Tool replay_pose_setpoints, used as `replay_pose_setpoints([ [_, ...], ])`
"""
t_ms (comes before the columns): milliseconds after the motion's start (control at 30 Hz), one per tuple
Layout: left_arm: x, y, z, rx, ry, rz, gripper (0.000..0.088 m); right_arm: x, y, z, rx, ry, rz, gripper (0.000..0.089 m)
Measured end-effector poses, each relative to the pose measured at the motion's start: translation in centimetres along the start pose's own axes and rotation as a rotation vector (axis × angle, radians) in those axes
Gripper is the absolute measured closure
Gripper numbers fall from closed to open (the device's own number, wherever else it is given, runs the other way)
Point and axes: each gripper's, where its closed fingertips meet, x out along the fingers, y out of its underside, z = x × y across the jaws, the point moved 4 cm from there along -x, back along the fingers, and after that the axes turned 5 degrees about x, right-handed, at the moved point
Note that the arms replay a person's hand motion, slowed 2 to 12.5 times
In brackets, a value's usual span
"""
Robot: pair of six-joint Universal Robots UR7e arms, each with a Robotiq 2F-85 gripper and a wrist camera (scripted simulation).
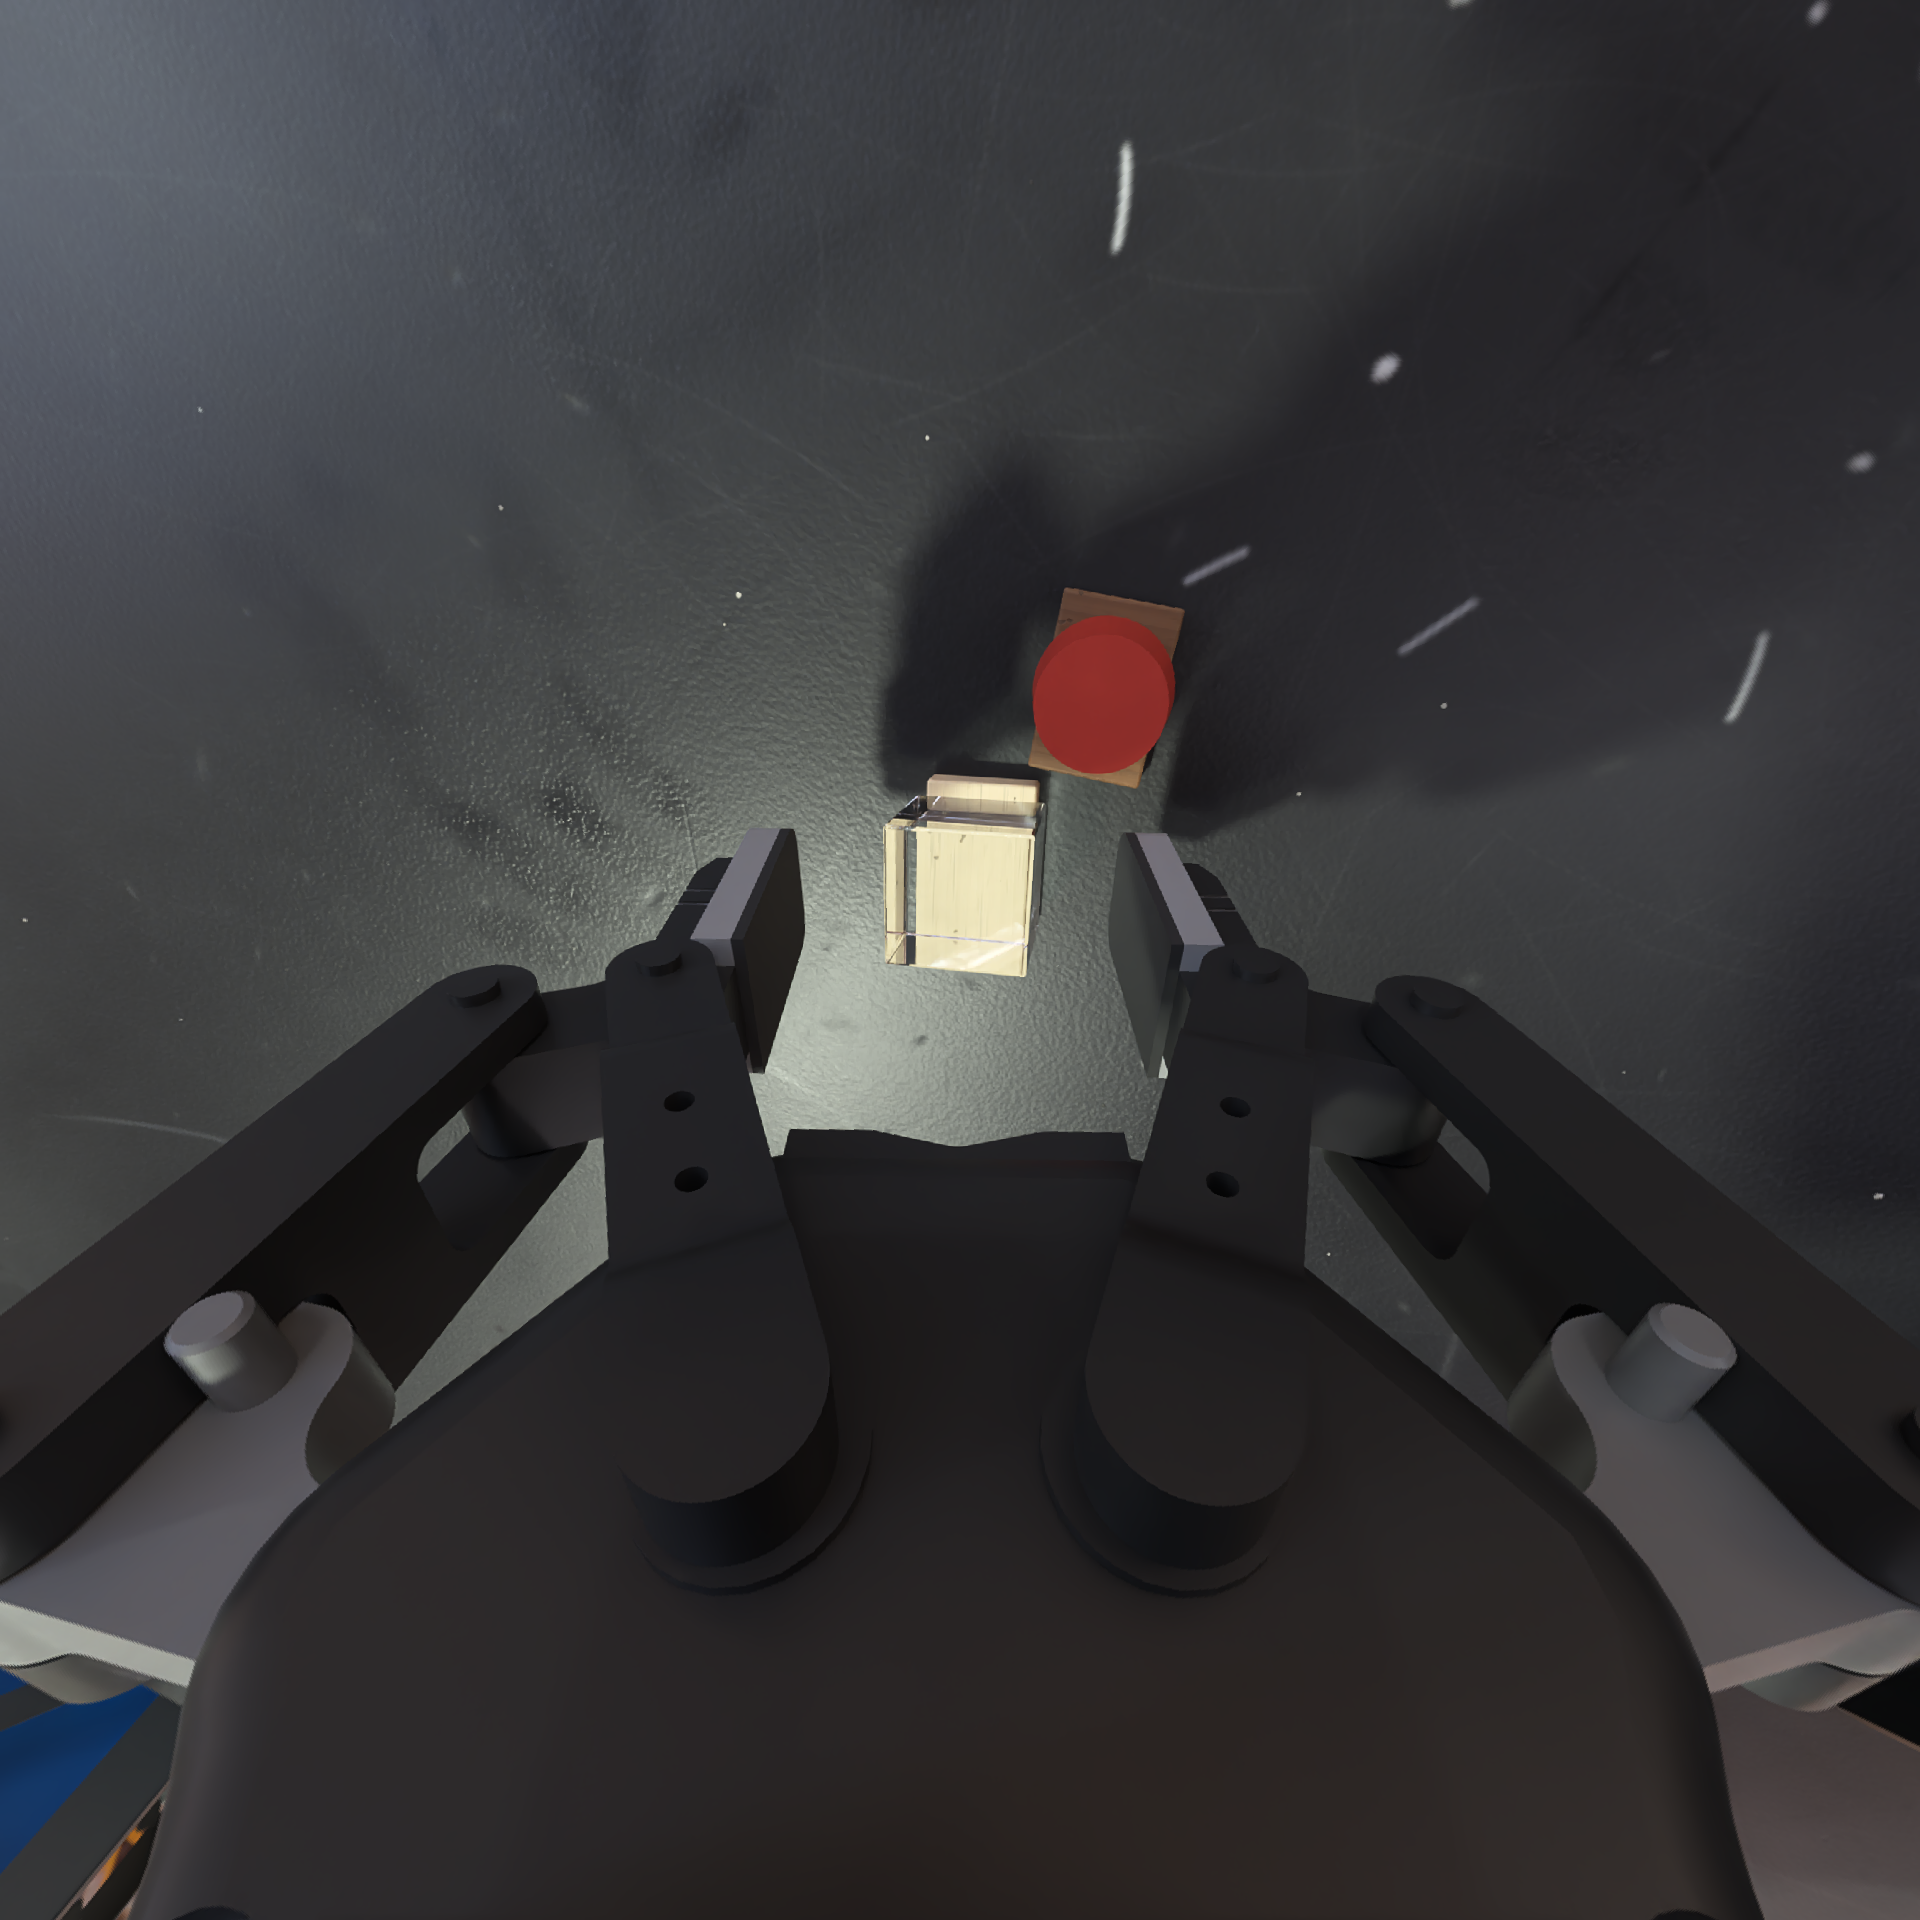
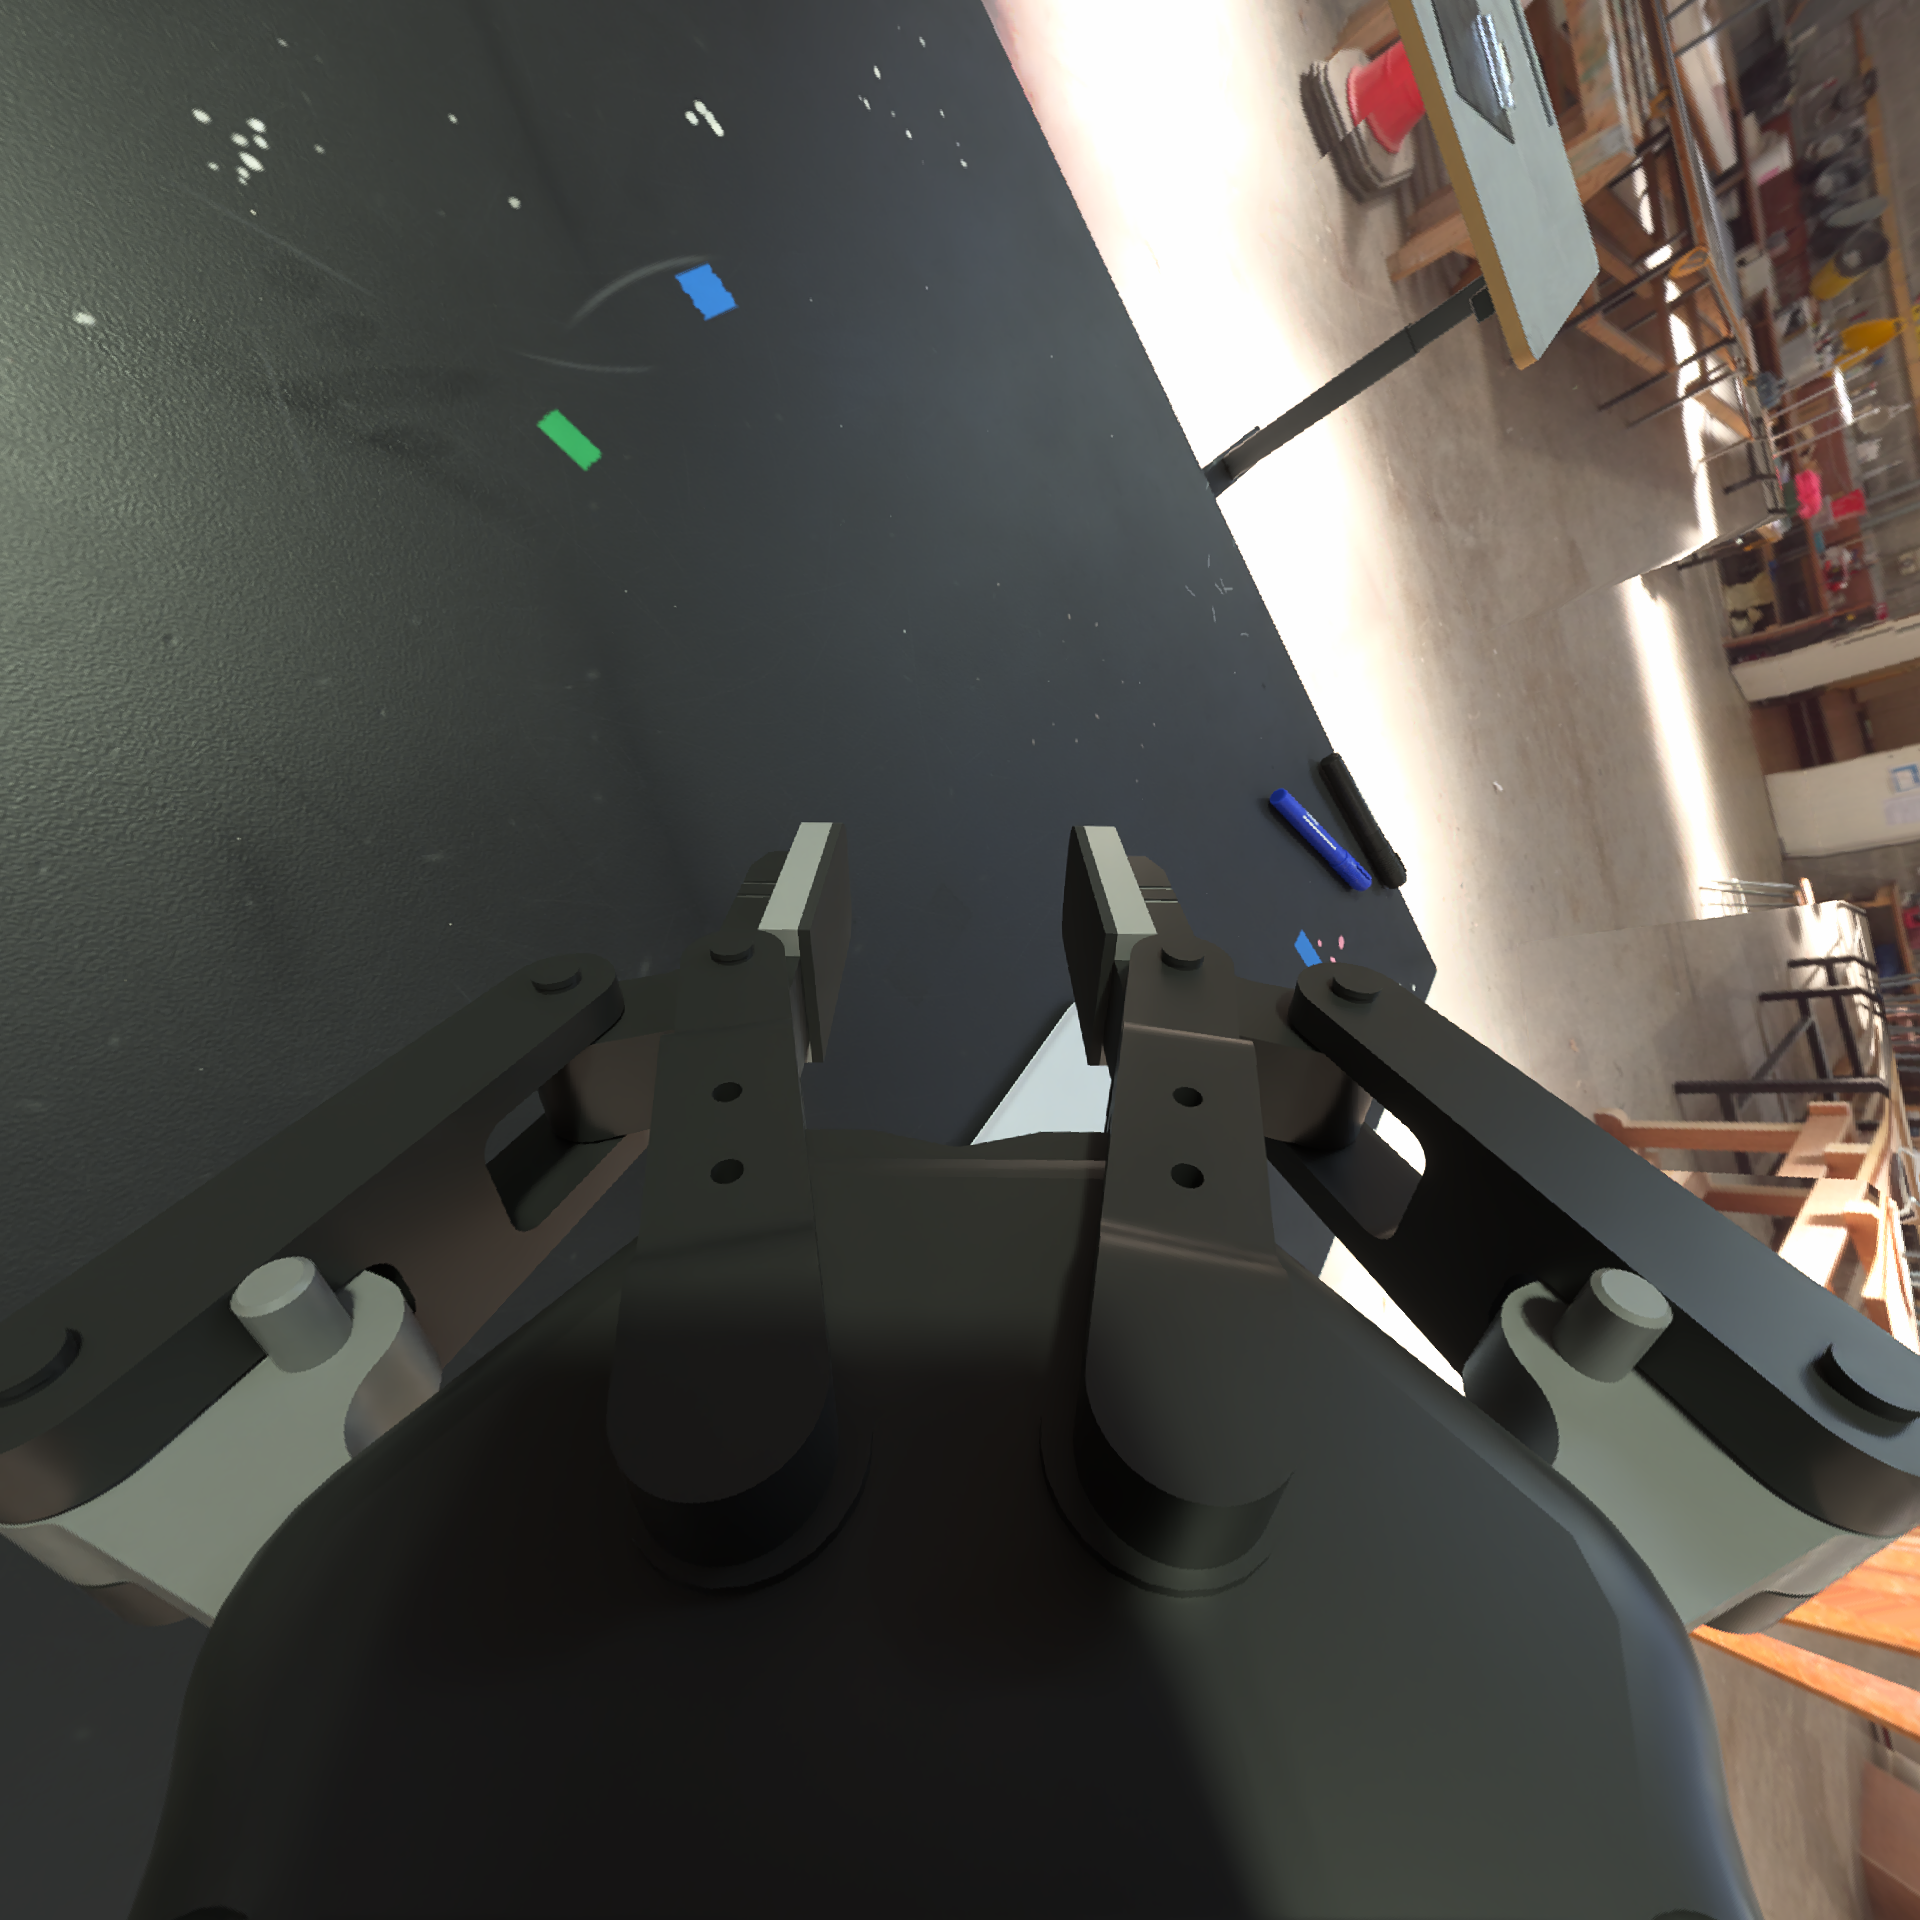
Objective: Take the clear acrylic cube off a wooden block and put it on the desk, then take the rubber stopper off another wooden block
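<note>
In the left wrist view the clear acrylic cube (image 1: 961, 894) sits on a pale wooden block (image 1: 982, 792), on the dark desk (image 1: 416, 520). Just beyond to the right, a red rubber stopper (image 1: 1101, 694) rests on a darker wooden block (image 1: 1122, 608). My left gripper (image 1: 956, 935) is open and is down around the cube, which lies between the fingertips. My right gripper (image 2: 951, 935) is open and empty over a bare part of the desk (image 2: 312, 727); none of the task objects show in its view.
In the right wrist view a blue marker (image 2: 1320, 840) and a black marker (image 2: 1361, 821) lie near the desk's right edge. Green tape (image 2: 568, 440) and blue tape (image 2: 707, 291) are stuck on the desk. Beyond the edge is a workshop floor with another table (image 2: 1507, 177).
</note>
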Motion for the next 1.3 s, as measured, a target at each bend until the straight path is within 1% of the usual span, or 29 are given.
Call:
replay_pose_setpoints([
  [200,0.3,0.0,0.0,0.005,0.002,0.02,0.035,0.1,0.1,0.0,-0.001,-0.003,0.005,0.0515],
  [400,0.5,0.1,0.1,0.008,-0.005,0.04,0.0427,0.1,0.2,0.0,0.0,-0.004,0.008,0.0515],
  [533,0.6,0.2,0.1,0.01,0.001,0.049,0.0524,0.1,0.2,-0.1,0.002,-0.005,0.008,0.0515],
  [600,0.6,0.2,0.1,0.011,0.006,0.051,0.0595,0.1,0.3,-0.1,0.003,-0.005,0.008,0.0515],
  [633,0.6,0.2,0.1,0.011,0.009,0.052,0.0604,0.1,0.3,-0.1,0.003,-0.005,0.008,0.0515],
  [1033,-0.2,0.3,0.2,0.015,0.002,0.056,0.0604,0.0,0.4,-0.2,0.008,-0.006,0.005,0.0515],
  [1300,-1.7,0.3,0.6,0.017,-0.039,0.052,0.0604,0.0,0.5,-0.3,0.012,-0.005,0.005,0.0515],
])
